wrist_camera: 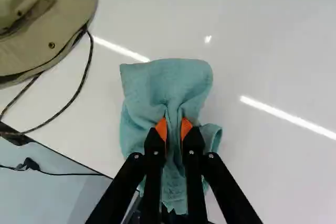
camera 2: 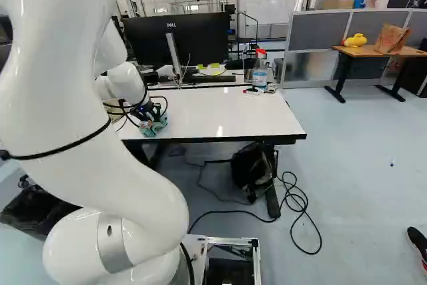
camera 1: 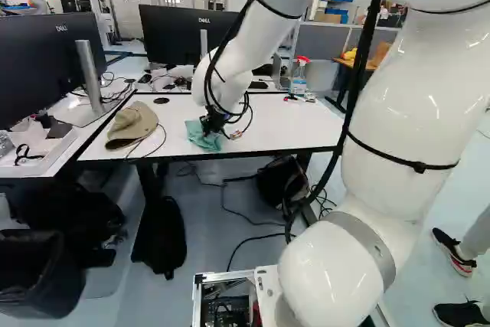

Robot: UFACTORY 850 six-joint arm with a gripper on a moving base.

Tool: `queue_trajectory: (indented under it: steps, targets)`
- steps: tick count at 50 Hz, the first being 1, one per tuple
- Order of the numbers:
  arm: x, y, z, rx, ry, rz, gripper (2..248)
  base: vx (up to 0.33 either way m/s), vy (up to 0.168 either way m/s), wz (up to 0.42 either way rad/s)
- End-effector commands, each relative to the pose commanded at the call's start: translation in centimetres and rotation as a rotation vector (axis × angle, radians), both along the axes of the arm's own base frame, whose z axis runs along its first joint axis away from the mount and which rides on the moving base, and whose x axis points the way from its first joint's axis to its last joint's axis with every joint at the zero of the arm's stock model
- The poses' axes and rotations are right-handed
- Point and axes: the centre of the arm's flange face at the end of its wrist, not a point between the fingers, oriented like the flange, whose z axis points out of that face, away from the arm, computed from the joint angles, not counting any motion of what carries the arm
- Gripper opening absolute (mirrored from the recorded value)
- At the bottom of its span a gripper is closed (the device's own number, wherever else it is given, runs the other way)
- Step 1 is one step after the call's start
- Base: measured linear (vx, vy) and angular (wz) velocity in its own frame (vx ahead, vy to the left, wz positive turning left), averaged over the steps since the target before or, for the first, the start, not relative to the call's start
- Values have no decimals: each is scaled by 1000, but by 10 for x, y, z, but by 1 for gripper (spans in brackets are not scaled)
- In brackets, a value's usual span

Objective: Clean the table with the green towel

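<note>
Left base view: fingers (camera 1: pixel 210 125) at green towel (camera 1: pixel 200 137), near side of white table (camera 1: pixel 283 132); hat (camera 1: pixel 132 125) left. Right base view: spray bottle (camera 2: pixel 259 75) far, wooden desk (camera 2: pixel 380 51) far right. Wrist view: fingers nearly closed, pinching bunched towel between orange pads, cloth spread around them.

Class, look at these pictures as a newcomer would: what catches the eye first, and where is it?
The huge, glossy white robot arm dominates both base views. In the wrist view, a crumpled teal cloth towel stands out, pinched in the black end effector above the glossy white tabletop, near a wide-brimmed tan hat.
</note>
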Motion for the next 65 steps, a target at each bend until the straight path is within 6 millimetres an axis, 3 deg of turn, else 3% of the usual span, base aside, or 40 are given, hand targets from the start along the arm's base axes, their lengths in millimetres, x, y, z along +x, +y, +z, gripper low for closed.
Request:
queue_trajectory:
  steps: [18,44,65]
  targets:
    - [-29,-22,-1,-2,5,-21,50,0,0,0]
    - [-39,-29,23,21,-48,-26,50,0,0,0]
    - [-42,-61,46,41,-107,-99,50,0,0,0]
